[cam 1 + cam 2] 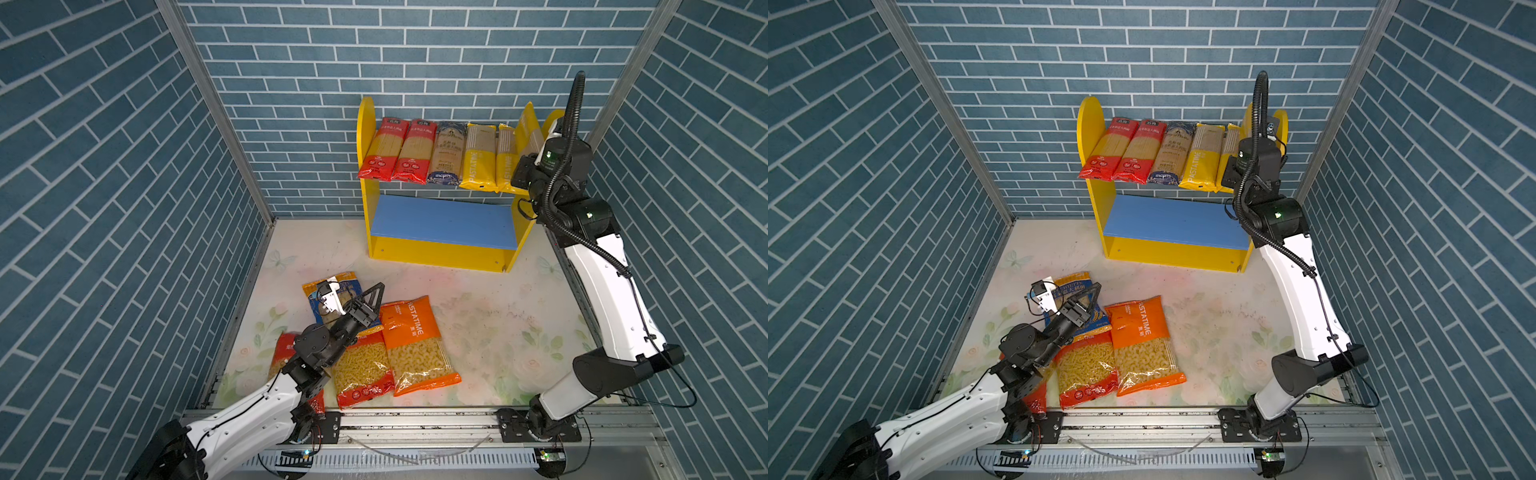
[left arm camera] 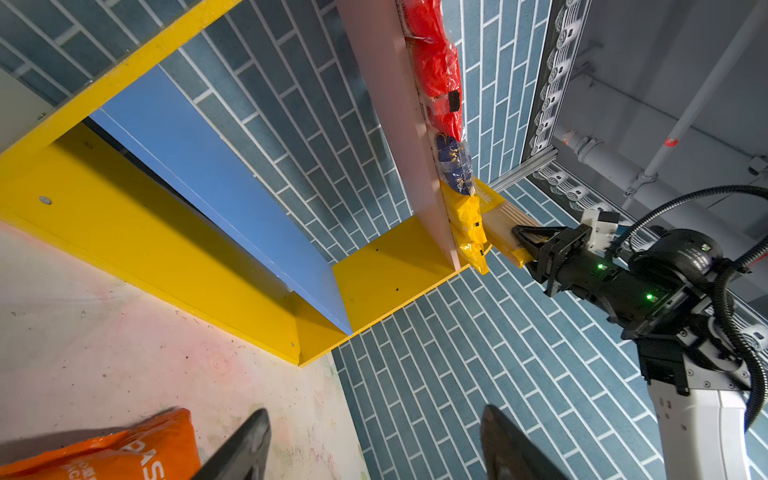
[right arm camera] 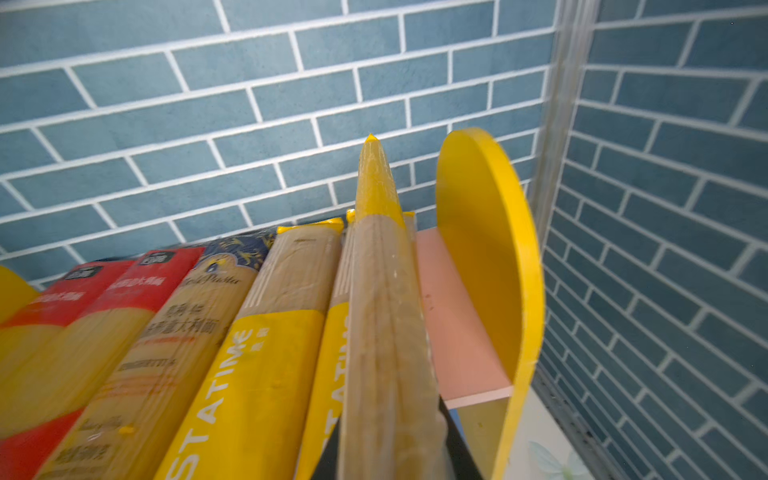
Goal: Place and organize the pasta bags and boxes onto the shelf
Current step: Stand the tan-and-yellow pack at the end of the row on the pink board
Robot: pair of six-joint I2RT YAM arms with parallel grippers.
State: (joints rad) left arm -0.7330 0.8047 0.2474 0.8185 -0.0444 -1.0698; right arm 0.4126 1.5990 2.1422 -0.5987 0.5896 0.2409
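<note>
I see my right pincer pinching a yellow spaghetti pack, tilted beside the PASTATIME packs on the shelf, upper right, and my left pincer spread beside the orange PASTATIME bag on the desk.

Left arm: extends from base at 7 o'clock in both top views, forearm low, reaching toward 1 o'clock. Left gripper: jaws spread wide, gripping nothing. Right arm: base at 5 o'clock, stretched toward 12 o'clock, wrist raised high. Right gripper: jaws clamped on yellow spaghetti pack.
</note>
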